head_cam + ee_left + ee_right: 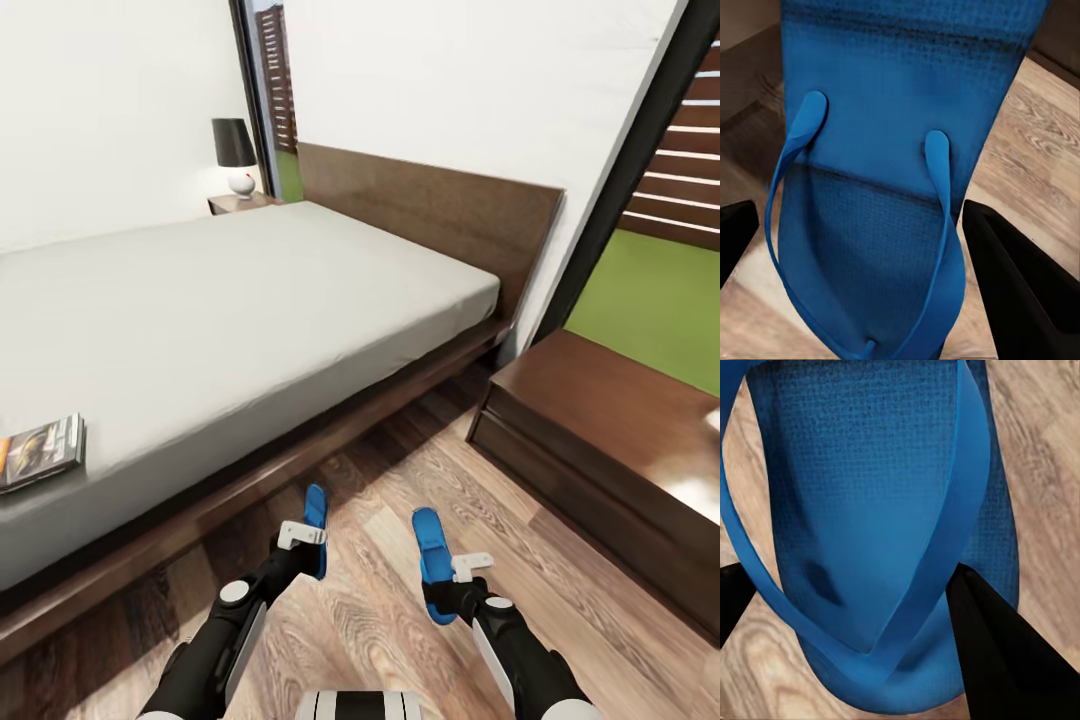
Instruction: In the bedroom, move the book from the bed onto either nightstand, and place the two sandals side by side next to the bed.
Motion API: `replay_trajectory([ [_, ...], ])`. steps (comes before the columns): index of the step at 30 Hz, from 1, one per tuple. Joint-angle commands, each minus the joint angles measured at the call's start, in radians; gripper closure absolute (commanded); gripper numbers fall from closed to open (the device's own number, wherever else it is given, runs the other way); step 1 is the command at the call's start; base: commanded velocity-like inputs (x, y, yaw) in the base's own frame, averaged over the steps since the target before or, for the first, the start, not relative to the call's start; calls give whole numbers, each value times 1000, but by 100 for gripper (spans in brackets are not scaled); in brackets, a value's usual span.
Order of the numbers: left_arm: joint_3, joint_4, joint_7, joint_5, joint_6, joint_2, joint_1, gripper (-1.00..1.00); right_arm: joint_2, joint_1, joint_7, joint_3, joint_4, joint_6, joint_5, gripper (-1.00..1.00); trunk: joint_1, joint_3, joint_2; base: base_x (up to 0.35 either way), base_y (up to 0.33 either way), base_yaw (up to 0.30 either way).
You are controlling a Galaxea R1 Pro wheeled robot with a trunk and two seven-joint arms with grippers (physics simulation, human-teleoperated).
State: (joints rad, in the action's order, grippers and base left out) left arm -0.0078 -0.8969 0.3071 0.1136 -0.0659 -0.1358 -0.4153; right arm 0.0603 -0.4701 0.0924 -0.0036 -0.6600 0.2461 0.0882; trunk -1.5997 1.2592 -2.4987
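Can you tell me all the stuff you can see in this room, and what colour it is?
Flat bright blue sandals: two, one in the left gripper, one in the right gripper, over the wooden floor.
Thin dark paperback book: one, orange-brown picture, on the mattress near the bed's edge.
Large low bed: one, pale grey mattress, dark brown frame and headboard.
Near nightstand: one, glossy reddish-brown, beside the bed's head.
Far nightstand: one, brown, beyond the bed.
Lamp: one, black shade, white base, on the far nightstand.
Plank floor: light brown.
Left gripper, right gripper: black and white, each holding a sandal.
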Motion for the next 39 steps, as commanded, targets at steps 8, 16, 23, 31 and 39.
replay_trajectory([
  [8, 2, 3, 4, 11, -3, -1, 0, 100, 0, 0, 3, -1, -3, 7, 7, 100, 0, 1, 0, -88, 0, 168],
  [16, 1, 4, 4, 11, -3, -1, 0, 100, 0, 1, 3, -1, -3, 7, 7, 100, 0, 1, 0, -146, 0, 11],
  [23, 1, 4, 4, 11, -3, -1, 0, 100, 0, 1, 3, -1, -3, 7, 7, 100, 0, 1, 0, -3, 0, 218],
  [31, 2, 4, 4, 11, -3, -1, 0, 100, 1, 1, 3, -1, -3, 7, 7, 100, 0, 1, 0, 0, 0, 289],
  [39, 0, 4, 4, 11, -3, -1, 0, 100, 0, 1, 3, -1, -3, 7, 7, 100, 0, 1, 0, 0, 0, 291],
])
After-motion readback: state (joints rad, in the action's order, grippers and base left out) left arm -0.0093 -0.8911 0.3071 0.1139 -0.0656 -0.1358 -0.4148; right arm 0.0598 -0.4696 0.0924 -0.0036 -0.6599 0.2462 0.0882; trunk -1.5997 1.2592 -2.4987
